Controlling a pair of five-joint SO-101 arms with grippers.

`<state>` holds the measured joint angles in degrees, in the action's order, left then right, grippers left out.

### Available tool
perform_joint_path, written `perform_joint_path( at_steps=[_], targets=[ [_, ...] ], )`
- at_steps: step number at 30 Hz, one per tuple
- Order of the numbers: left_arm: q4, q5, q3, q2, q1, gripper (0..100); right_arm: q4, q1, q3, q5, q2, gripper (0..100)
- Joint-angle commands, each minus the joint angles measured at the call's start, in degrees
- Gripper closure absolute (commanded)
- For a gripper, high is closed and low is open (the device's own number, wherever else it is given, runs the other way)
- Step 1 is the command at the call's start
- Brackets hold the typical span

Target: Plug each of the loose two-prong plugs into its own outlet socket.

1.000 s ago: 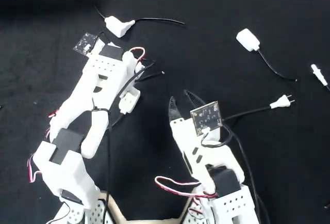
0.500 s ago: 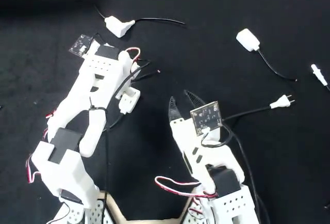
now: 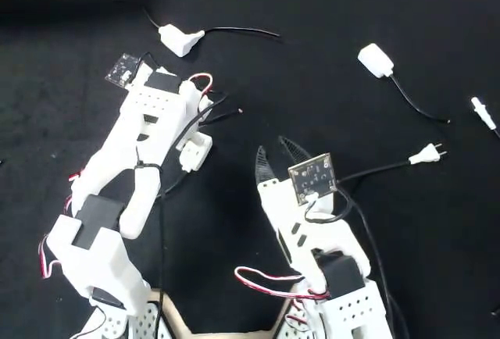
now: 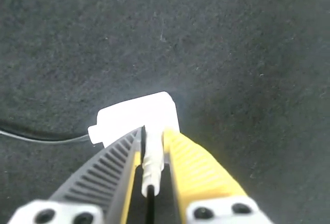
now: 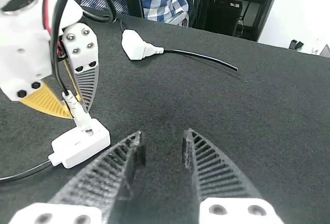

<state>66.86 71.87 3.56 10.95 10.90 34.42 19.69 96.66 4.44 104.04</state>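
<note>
Plug [image 4: 153, 158] and socket [image 4: 135, 116] meet under the left arm. The left tool [image 4: 153, 136] is clenched on the plug, which stands upright with its nose on the white socket block, left of the middle of the table [image 3: 328, 34]. Over the last second the left wrist has swung a little to the left and slightly nearer. The socket has stayed almost where it lay, and the right arm has not stirred. We judge this a small straightening of the plug over its holes, and we cannot tell whether the prongs are fully home. The right tool [image 3: 273, 148] hangs released, fingers apart and holding nothing, just right of the socket. A loose plug [image 3: 427, 151] lies well to the right, its cord running back beside the right arm. A small white piece [image 3: 483, 112] sits at the right edge of our high view. A second socket [image 3: 178, 40] waits far left and a third socket [image 3: 376, 60] far right. Bare cloth between the arms and across the far middle gives room to move, though we think the cords by the right arm could snag.
</note>
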Motion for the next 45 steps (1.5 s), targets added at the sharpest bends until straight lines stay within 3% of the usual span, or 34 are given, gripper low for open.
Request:
perform_joint_path(
  at_steps=[1, 11, 25, 32, 45],
  targets=[
    [-1.5, 0.4, 0.1, -2.3, 0.0, 97, 0.3, -0.7, -0.2, -0.6, 4.3, 86.1],
    [-2.2, 0.4, 0.7, -0.7, 3.5, 97, 0.4, -0.7, -0.2, -0.6, 4.4, 86.1],
    [-3.4, 0.2, 0.2, 1.9, 1.5, 97, 0.4, -0.7, -0.2, -0.6, 4.7, 86.1],
    [3.4, 0.2, -4.0, 1.9, 1.3, 97, 0.3, -0.7, -0.2, -0.6, 4.8, 86.1],
    [3.3, 0.1, -4.3, 2.5, -0.9, 97, 0.2, -0.8, -0.2, -0.6, 4.8, 86.1]
  ],
)
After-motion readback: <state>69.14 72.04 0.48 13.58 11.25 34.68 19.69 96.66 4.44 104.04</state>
